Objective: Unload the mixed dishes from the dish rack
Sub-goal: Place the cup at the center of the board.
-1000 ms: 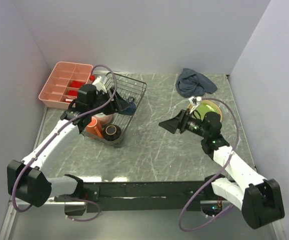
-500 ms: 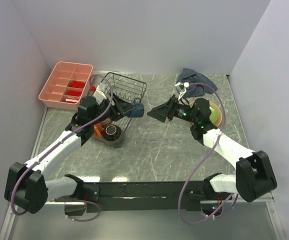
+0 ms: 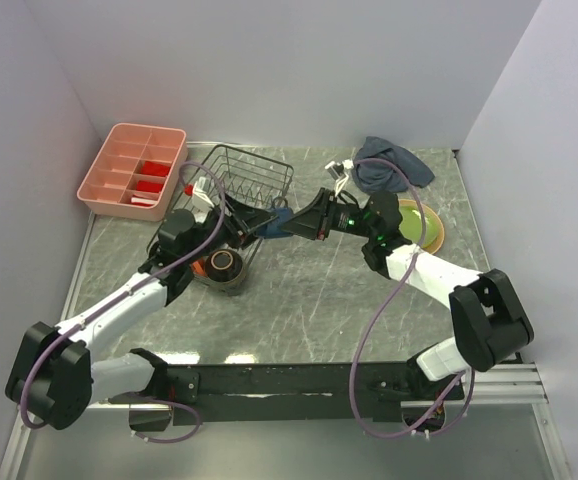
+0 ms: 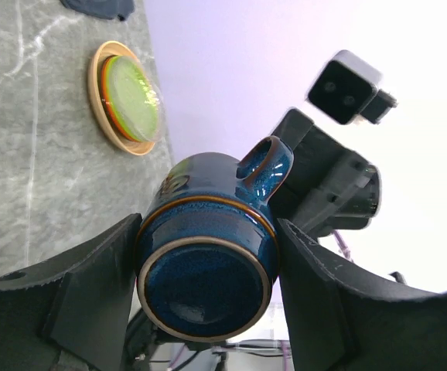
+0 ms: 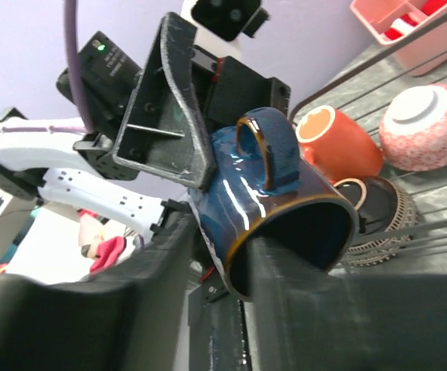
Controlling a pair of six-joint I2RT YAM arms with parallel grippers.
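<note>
The dark blue cup (image 3: 279, 222) hangs on its side in the air at the right edge of the dish rack (image 3: 254, 168). My left gripper (image 4: 208, 290) is shut across its base and body (image 4: 208, 255). My right gripper (image 5: 223, 263) meets it from the other side. One of its fingers is inside the cup's mouth (image 5: 285, 224) and the other lies against the outer wall. In the rack lie an orange mug (image 5: 336, 143), a pinkish bowl (image 5: 428, 116) and a dark brown bowl (image 3: 223, 264). A lime green plate (image 4: 134, 97) rests on the tan-yellow plate (image 4: 100, 108) at the right.
A pink compartment tray (image 3: 129, 170) with red items stands at the back left beside the rack. A grey cloth (image 3: 389, 165) lies at the back right, behind the stacked plates (image 3: 424, 225). White walls close in the table on three sides.
My left gripper carried the blue cup out of the rack to the right. My right arm swung left from beside the plates to meet it, and its jaws closed in on the cup's rim.
</note>
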